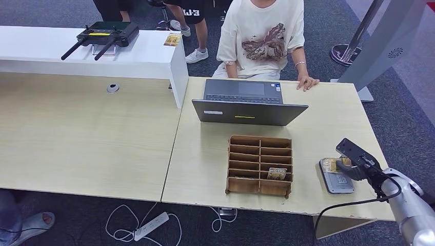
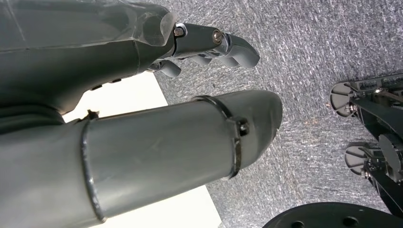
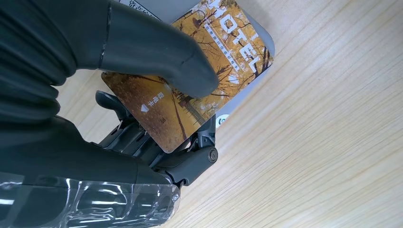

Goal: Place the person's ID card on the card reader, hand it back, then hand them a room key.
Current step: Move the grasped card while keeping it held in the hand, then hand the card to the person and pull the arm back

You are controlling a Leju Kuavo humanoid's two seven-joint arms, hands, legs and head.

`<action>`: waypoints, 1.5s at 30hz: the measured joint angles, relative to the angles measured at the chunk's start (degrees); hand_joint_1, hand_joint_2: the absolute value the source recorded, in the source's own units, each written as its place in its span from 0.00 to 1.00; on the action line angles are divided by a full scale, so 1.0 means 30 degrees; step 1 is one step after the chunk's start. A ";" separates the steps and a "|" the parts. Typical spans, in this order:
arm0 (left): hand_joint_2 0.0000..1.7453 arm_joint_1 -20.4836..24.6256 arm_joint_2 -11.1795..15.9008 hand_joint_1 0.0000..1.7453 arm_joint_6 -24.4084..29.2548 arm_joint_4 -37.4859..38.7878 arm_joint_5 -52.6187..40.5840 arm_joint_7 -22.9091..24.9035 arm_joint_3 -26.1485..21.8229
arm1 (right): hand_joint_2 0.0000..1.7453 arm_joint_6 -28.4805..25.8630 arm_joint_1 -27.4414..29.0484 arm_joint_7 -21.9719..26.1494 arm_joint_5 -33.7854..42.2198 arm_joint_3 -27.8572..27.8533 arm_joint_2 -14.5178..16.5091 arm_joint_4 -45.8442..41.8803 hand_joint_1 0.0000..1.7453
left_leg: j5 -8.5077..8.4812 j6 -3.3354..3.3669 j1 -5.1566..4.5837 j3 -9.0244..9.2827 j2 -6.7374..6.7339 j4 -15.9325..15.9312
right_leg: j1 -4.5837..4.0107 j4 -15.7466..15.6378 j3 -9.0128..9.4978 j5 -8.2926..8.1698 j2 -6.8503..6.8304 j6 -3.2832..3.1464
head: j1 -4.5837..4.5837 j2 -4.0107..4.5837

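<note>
My right hand (image 1: 354, 160) pinches a card (image 1: 335, 164) printed with yellow autumn trees and the word HOTEL. In the right wrist view the thumb (image 3: 157, 52) presses on top of the card (image 3: 228, 57) while the fingers (image 3: 190, 161) support it from below. The card sits over the grey card reader (image 1: 338, 182), near the table's right front edge; a strip of the reader (image 3: 176, 8) shows beyond the card. Whether the card touches the reader I cannot tell. My left hand (image 2: 180, 142) hangs over grey carpet, holding nothing, fingers apart.
A wooden slotted box (image 1: 260, 165) with one card (image 1: 277, 173) in a slot stands left of the reader. Behind it is an open laptop (image 1: 246, 102). A seated person (image 1: 261, 36) rests a hand (image 1: 308, 82) on the table's far edge. A white counter (image 1: 154, 59) carries a controller (image 1: 105, 35).
</note>
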State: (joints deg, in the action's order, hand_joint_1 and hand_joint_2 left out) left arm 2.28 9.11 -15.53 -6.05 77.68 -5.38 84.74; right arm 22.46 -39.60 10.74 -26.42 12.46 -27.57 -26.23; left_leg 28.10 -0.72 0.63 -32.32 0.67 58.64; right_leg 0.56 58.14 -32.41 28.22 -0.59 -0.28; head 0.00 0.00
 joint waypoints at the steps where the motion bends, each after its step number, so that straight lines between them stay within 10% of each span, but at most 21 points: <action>1: 0.00 0.0000 0.0000 0.00 0.0005 0.0000 -0.0007 0.0000 0.0000 | 1.00 -0.0020 0.0001 0.0006 0.0005 0.0000 -0.0002 0.0002 1.00 | 0.0000 0.0000 0.0000 0.0001 0.0000 0.0000 | 0.0000 0.0000 0.0000 0.0000 0.0000 0.0000 | 0.0000 0.0000; 18: 0.00 0.0045 -0.0004 0.00 0.0136 0.0000 -0.0157 -0.0007 0.0040 | 1.00 -0.1184 0.0031 0.0394 0.0050 -0.0182 -0.0095 -0.0018 1.00 | 0.0000 0.0000 -0.0001 0.0006 -0.0005 0.0002 | 0.0001 0.0000 0.0000 0.0000 0.0004 0.0000 | 0.0002 0.0000; 45: 0.00 0.0173 -0.0295 0.00 0.0801 0.0000 -0.0111 -0.0430 0.0113 | 1.00 -0.2065 -0.2055 0.4909 0.5078 -0.5776 -0.0082 -0.2621 1.00 | -0.0001 -0.0001 0.0002 -0.0006 -0.0003 0.0002 | -0.0001 0.0016 -0.0001 -0.0002 0.0012 0.0000 | 0.0004 0.0000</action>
State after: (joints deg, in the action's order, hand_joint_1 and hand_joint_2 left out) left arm 2.79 8.23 -13.12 -6.05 77.35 -6.67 85.08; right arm 16.26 -45.77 25.47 -11.19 -4.87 -27.81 -34.09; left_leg 28.10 -0.72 0.63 -32.34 0.66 58.65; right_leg 0.56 58.19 -32.41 28.22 -0.55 -0.28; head 0.01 0.00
